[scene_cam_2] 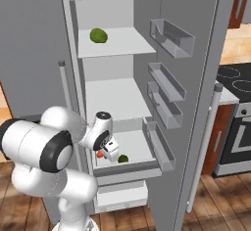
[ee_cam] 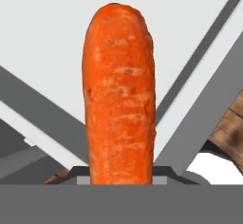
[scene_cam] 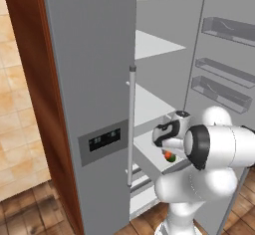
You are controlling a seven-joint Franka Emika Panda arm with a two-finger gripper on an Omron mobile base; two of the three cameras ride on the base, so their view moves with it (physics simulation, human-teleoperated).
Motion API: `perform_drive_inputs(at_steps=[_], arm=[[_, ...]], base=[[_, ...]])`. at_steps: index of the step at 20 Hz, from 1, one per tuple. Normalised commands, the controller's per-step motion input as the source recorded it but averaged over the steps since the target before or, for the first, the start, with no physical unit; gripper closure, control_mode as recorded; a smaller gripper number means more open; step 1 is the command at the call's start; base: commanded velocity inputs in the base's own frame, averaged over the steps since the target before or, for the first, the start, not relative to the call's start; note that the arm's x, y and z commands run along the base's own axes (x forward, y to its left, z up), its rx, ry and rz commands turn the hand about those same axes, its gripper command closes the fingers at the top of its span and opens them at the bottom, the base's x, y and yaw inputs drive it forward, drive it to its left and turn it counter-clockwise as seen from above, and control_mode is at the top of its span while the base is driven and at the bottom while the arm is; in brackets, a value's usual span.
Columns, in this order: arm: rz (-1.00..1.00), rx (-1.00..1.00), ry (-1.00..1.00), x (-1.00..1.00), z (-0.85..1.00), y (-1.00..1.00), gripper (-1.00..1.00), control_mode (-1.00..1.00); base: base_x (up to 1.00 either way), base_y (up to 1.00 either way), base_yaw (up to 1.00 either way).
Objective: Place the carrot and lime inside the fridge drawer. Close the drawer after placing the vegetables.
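The claw (scene_cam_2: 104,152) is clamped on the carrot (ee_cam: 119,95), which sticks straight out from between its fingers. It hangs just over the pulled-out fridge drawer (scene_cam_2: 139,149), low in the open fridge. The lime (scene_cam_2: 123,159) lies on the drawer's pale floor, close beside the claw. From the left side a bit of orange and green (scene_cam: 170,156) peeks from under the wrist. Higher up, a lighter green fruit (scene_cam_2: 98,35) sits on the top shelf (scene_cam_2: 127,41), and grey bins (scene_cam_2: 171,36) line the open door
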Motion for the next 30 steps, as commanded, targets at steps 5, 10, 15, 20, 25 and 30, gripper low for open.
perform_drive_inputs(at_steps=[5, 10, 15, 20, 25, 30], arm=[[0.00, 0.00, 0.00, 0.12, -0.38, 0.00, 1.00, -1.00], [0.00, 0.00, 0.00, 0.03, -0.35, 0.00, 1.00, -1.00], [0.00, 0.00, 0.00, 0.01, -0.37, 0.00, 1.00, -1.00], [0.00, 0.00, 0.00, 0.02, -0.33, 0.00, 1.00, -1.00], [0.00, 0.00, 0.00, -0.10, -0.46, 0.00, 1.00, -1.00], [0.00, 0.00, -0.01, -0.65, -0.56, -0.07, 1.00, -1.00]], base=[[0.00, 0.00, 0.00], [0.00, 0.00, 0.00], [0.00, 0.00, 0.00], [0.00, 0.00, 0.00], [0.00, 0.00, 0.00], [0.00, 0.00, 0.00]])
